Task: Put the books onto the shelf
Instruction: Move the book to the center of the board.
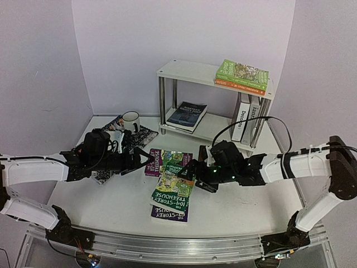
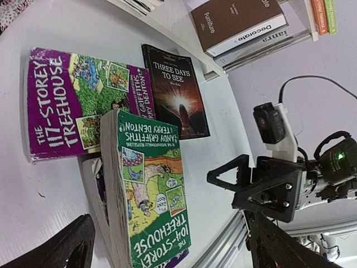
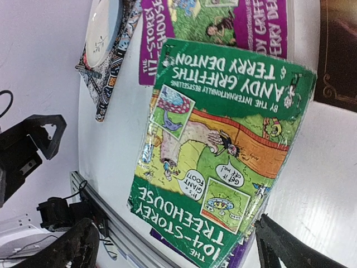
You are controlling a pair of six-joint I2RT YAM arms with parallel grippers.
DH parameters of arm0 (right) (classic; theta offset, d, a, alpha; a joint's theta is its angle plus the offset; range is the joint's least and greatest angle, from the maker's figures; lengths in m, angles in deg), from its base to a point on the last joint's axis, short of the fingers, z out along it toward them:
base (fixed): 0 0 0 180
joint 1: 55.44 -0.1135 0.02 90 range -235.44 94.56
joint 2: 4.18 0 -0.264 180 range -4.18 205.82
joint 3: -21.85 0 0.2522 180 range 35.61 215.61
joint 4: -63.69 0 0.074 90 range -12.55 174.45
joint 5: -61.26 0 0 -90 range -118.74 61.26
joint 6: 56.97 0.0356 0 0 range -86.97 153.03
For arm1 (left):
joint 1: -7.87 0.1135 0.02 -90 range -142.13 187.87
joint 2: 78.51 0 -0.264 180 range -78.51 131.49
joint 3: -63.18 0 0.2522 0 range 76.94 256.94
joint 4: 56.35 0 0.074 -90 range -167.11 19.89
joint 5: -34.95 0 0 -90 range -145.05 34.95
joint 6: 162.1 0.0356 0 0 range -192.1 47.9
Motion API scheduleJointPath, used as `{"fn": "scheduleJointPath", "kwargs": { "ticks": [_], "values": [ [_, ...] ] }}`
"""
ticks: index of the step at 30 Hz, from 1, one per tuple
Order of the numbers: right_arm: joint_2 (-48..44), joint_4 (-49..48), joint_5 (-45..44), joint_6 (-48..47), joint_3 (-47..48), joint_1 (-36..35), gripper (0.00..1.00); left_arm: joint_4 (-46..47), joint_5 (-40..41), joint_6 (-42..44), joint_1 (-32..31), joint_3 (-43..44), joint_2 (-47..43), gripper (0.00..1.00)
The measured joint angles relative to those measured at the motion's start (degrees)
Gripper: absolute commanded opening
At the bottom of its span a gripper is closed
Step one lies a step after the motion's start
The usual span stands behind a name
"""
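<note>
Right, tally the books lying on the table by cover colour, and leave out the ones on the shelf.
Green: 1, the 104-Storey Treehouse book
Purple: 2, the 117-Storey Treehouse book and the book under the green one
Black: 1, Three Days to See
Total: 4

A green paperback point(image 3: 217, 151), 104-Storey Treehouse, lies with its title upside down on a white bench point(image 3: 329, 184). A purple book point(image 3: 223, 19) shows above it. A dark book point(image 3: 337, 50) sits top right and a patterned placemat point(image 3: 109, 84) top left. Two black fingers point(image 3: 72, 248) are spread wide below.
</note>
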Motion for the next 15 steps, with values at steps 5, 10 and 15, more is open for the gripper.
{"fn": "scheduleJointPath", "kwargs": {
  "ticks": [5, 10, 15],
  "values": [
    [-3.9, 9.7, -1.7, -10.2, 4.0, 0.4, 0.98, 0.1, 0.5, -3.1, -3.5, -0.2, 0.2, 0.96],
    [-4.4, 15.3, -1.1, -14.7, 4.2, 1.6, 0.95, 0.1, 0.8, -5.7, -6.1, -0.8, 2.5, 0.78],
    [-4.1, 17.4, 3.3, -18.1, 3.6, 2.1, 0.89, 0.2, 1.3, -5.8, -6.2, -1.4, 4.2, 0.64]
  ]
}}
